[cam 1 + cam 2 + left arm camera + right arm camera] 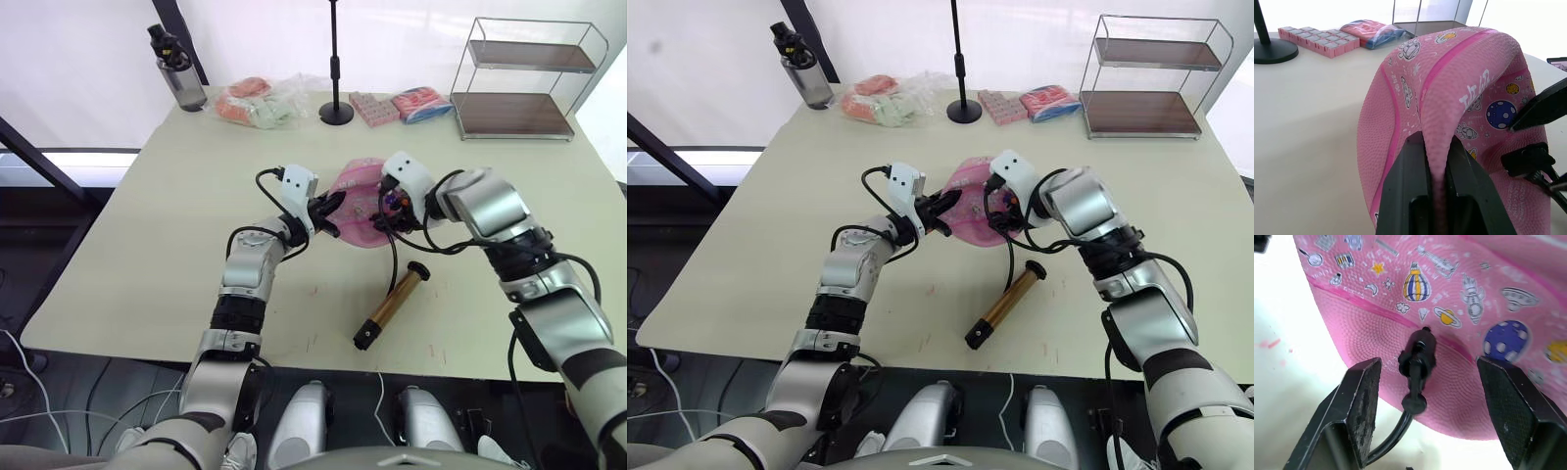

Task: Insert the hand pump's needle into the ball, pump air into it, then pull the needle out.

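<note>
**Now: needle seated in a limp ball, pumping not yet begun**

Ball (358, 201): pink, printed with planets and rockets, deflated and folded; held up over mid-desk. The left hand (1436, 161) is clamped on a ridge of its rubber, propping it up.

Needle (1419, 363): black fitting pressed against the ball's skin beside a dark seam, apparently in the valve; the pin itself is hidden. The right hand (1435, 406) stands partly open around the fitting, gripping nothing.

Hand pump (392, 305): gold cylinder lying flat on the desk (176, 245) at 5 o'clock from the ball, T-handle (419, 269) toward the ball, hose (393, 257) curving up to the needle.

Handling advice: keep the left pinch steady so the valve does not tilt; carry the right hand to the pump without dragging the hose, which could work the needle loose.

Surroundings, all well apart along the far edge: water bottle (176, 69) at 10 o'clock, bagged items (260, 101) at 11, black stand (336, 108) at 12, boxed set (373, 108) and packet (423, 103) at 1, wire shelf (524, 83) at 2. None obstructs.
</note>
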